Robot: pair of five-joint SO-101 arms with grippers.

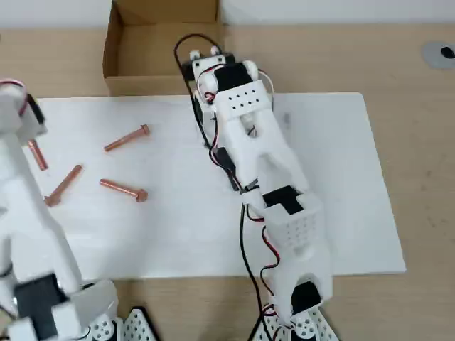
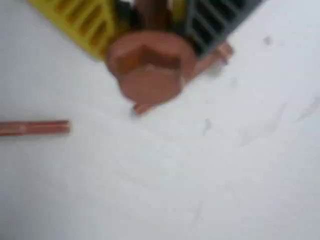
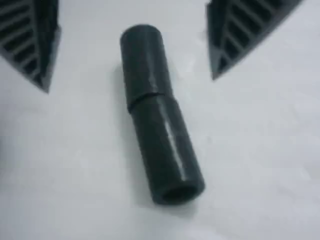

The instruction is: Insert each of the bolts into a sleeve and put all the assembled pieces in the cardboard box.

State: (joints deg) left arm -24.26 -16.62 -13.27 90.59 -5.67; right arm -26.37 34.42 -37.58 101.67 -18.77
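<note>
**Left gripper** [image 2: 150,25]: We log one yellow finger [image 2: 80,25] and one dark grey finger [image 2: 220,20], closed on the shank of a copper-coloured hex-head bolt [image 2: 150,67]. The bolt's head faces the wrist camera, and it hangs above the white paper sheet [image 2: 175,175].

**Beneath the held piece:** A second copper bolt [image 2: 216,56] lies on the sheet. The plain end of a third copper bolt [image 2: 35,128] lies apart from it.

**Right gripper** [image 3: 130,75]: We log two dark ribbed fingers [image 3: 30,45], spread wide and gripping nothing. They stand on either side of a dark cylindrical sleeve [image 3: 160,120] and touch neither side of it. The sleeve lies flat on the sheet, with a seam ring round its body and one open end showing.

**High view:**
- A brown cardboard box [image 1: 163,42] stands open at the far side of the wooden desk [image 1: 412,106], against the sheet's far edge.
- The right arm [image 1: 263,156] stretches across the sheet, and its wrist is just beside the box.
- Three loose bolts [image 1: 128,138] [image 1: 123,190] [image 1: 64,185] lie apart from one another on the sheet between the arms.
- A fourth loose bolt [image 1: 37,154] lies just beside the left arm [image 1: 28,213].
</note>
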